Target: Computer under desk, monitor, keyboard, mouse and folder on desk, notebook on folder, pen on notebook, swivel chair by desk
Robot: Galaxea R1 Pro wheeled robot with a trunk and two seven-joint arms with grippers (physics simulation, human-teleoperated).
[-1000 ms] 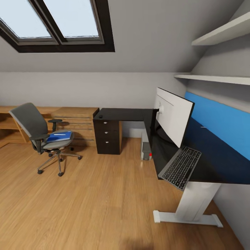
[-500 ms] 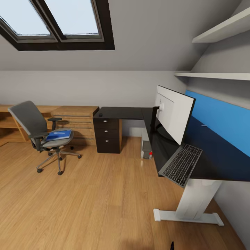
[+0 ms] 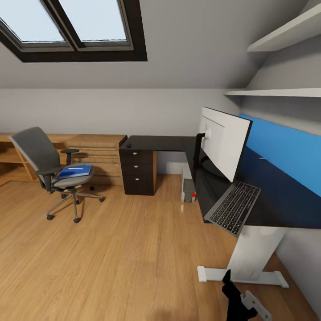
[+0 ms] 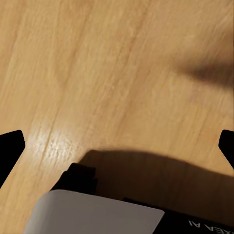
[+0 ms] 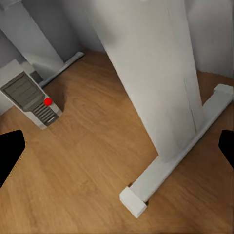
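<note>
Largest before me is the long L-shaped counter (image 3: 169, 145) with its matt black top and white metal legs, well ahead and to my right. On it stands the wide flat monitor (image 3: 224, 142), white back toward me, and just beside that the slim silver-grey keyboard (image 3: 234, 207) lies with one end jutting past the counter's edge. The light grey boxy computer tower (image 3: 189, 191) sits on the floor under the counter. Well apart on the left, the grey upholstered swivel chair (image 3: 47, 171) carries the flat bright blue folder (image 3: 75, 171) on its seat. A small dark lump near the counter's far corner may be the mouse (image 3: 129, 145). My right jaws (image 5: 117, 146) stand wide open and empty; my left jaws (image 4: 117, 146) likewise, over bare floor. I judge I am on approach; next I should drive toward the chair to fetch the folder.
</note>
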